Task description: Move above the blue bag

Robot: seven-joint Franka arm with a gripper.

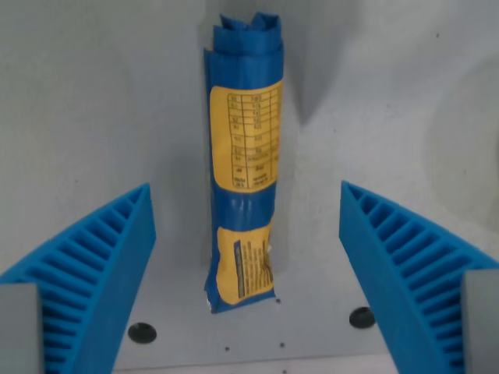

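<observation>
My hand (246, 273) hangs spread wide, its ribbed blue fingers (93, 273) flanking the blue bag (243, 164) without touching it. The bag lies lengthwise between them, centred below me, so the positioning looks essentially complete. The pale grey tabletop (374, 101) beyond shows two dark holes (362, 317); no room is visible.

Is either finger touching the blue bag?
No: the blue bag lies between the open gripper fingers, grey surface visible on both sides.

The blue bag (243, 164) lies lengthwise on the pale table (93, 101), yellow labels up. The gripper (245, 226) is spread wide, its ribbed blue fingers (101, 265) flanking the bag, apparently without touching.
</observation>
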